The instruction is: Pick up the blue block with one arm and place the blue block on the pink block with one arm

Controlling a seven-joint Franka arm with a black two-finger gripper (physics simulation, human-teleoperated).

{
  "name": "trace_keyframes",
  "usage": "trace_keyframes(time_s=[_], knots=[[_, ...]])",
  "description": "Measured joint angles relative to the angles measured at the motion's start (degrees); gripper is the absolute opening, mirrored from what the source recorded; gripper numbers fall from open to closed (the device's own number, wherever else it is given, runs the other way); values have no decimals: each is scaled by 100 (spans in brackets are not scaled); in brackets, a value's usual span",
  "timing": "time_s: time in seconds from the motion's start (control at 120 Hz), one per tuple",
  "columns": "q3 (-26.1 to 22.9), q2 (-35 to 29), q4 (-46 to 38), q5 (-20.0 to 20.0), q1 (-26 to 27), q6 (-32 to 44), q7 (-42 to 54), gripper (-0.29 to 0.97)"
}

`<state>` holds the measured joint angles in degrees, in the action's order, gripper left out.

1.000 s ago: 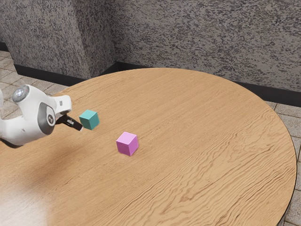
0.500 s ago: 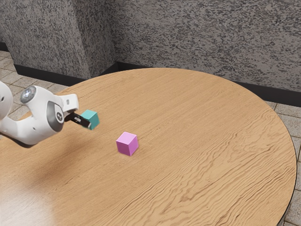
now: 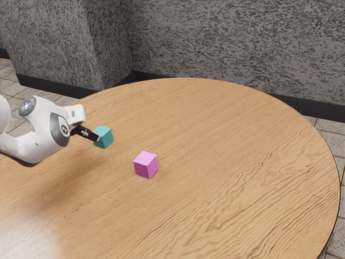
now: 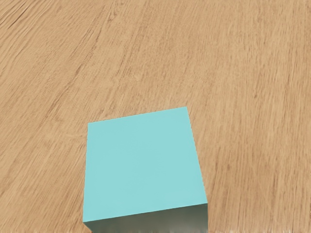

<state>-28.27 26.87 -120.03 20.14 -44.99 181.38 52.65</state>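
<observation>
The blue block [image 3: 104,137], more teal in colour, rests on the round wooden table [image 3: 226,162] toward the exterior view's left. My gripper [image 3: 92,136] reaches it from the left, its black tip against the block's near-left side. In the wrist view the blue block [image 4: 143,170] sits large and close just under my hand. The pink block [image 3: 146,164] stands on the table a short way to the right of the blue one and nearer the camera, apart from it.
The table's curved edge [image 3: 323,162] runs along the exterior view's right. A speckled stone wall [image 3: 226,43] and a pillar [image 3: 59,38] stand behind the table. Bare wood stretches right of the pink block.
My hand came in from the left to the blue block, then eased back slightly. The blue block has stayed almost where it was, and the pink block has not moved.
</observation>
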Motion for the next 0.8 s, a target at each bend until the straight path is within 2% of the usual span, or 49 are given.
trace_keyframes(time_s=[0.508,0.683,0.8], knots=[[-53,468,381,34,16,-6,168,61],[-41,778,929,104,270,-96,181,61],[0,860,973,166,300,-160,181,61]])
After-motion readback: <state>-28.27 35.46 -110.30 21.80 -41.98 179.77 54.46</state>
